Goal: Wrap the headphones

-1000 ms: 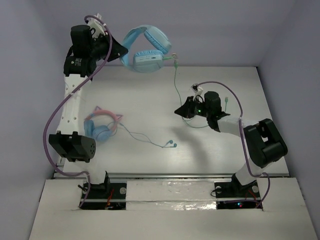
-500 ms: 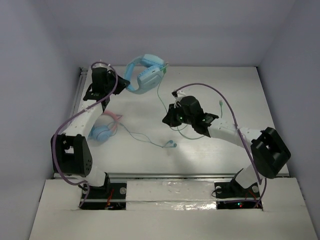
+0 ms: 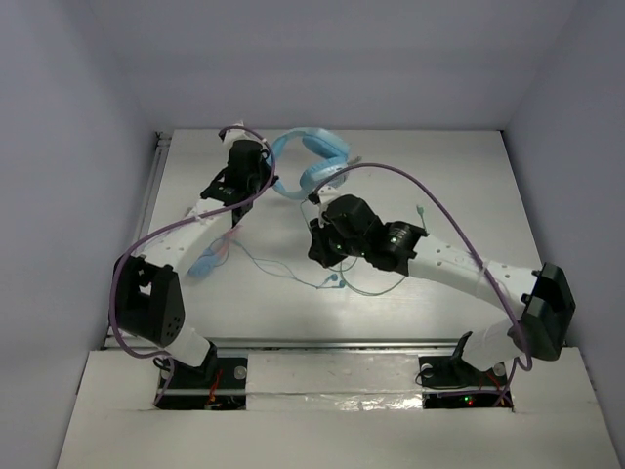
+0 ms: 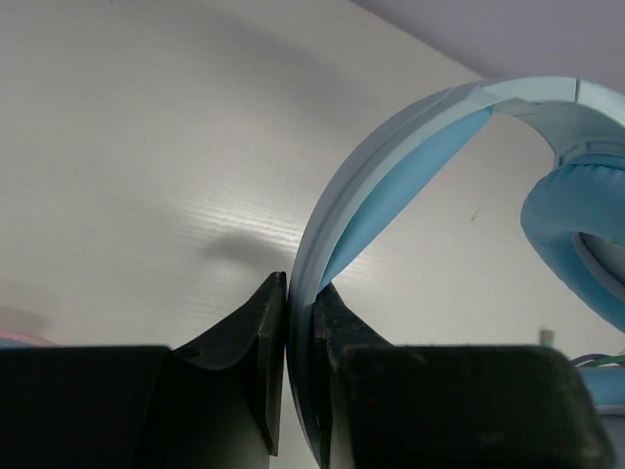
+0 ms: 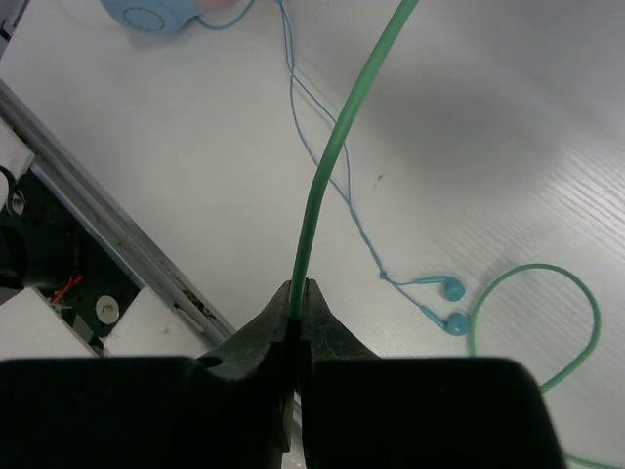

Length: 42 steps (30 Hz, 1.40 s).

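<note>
The light blue headphones [image 3: 311, 161] hang above the far middle of the table. My left gripper [image 3: 271, 182] is shut on their headband [image 4: 337, 220], held between the jaws. One ear cup [image 4: 581, 230] shows at the right of the left wrist view. My right gripper [image 3: 320, 246] is shut on the thin green cable [image 5: 332, 166], which rises from its jaws. More cable lies looped on the table [image 5: 532, 303] and trails right [image 3: 391, 286].
Blue cat-ear headphones [image 3: 205, 256] lie under my left arm; an ear cup shows in the right wrist view [image 5: 151, 15]. Small blue earbuds [image 3: 332, 280] on a thin wire lie at mid-table, also in the right wrist view [image 5: 449, 305]. The metal front rail [image 5: 107, 234] runs nearby.
My left gripper has lowered and moved right with the headphones. My right gripper has moved left and nearer with the cable, now over the earbuds.
</note>
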Available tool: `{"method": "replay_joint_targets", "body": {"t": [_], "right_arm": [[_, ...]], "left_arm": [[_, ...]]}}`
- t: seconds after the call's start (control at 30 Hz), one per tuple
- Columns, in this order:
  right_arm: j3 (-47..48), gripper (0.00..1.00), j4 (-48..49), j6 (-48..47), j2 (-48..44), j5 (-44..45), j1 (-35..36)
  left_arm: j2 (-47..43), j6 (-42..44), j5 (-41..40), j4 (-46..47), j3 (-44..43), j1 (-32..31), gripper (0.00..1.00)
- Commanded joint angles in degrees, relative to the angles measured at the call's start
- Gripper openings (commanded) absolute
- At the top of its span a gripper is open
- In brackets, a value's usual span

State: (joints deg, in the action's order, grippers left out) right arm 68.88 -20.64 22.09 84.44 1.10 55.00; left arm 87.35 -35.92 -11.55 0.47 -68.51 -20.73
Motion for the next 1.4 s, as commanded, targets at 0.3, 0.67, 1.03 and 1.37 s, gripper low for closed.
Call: {"method": "replay_joint_targets", "body": {"t": [0.3,0.67,1.03,1.37], "right_arm": [[15.66,0.0,-21.1,-10.31,-1.48,7.6,0.28],[24.54,0.0,-24.18,-13.65,3.79,19.69,0.28],[22.88,0.22,-15.66,-14.79,4.24,33.44,-1.56],[16.47,0.3,-7.49,-11.72,1.96,23.7,-10.17]], "left_arm": [[-0.16,19.21,5.75,-18.29,-8.29,-3.96,0.0],[-5.79,32.84,19.19,-20.51,-3.92,-5.72,0.0],[-7.11,34.25,26.93,-17.34,0.66,-5.72,0.0],[-9.48,32.85,33.96,-14.71,0.92,-5.72,0.0]]}}
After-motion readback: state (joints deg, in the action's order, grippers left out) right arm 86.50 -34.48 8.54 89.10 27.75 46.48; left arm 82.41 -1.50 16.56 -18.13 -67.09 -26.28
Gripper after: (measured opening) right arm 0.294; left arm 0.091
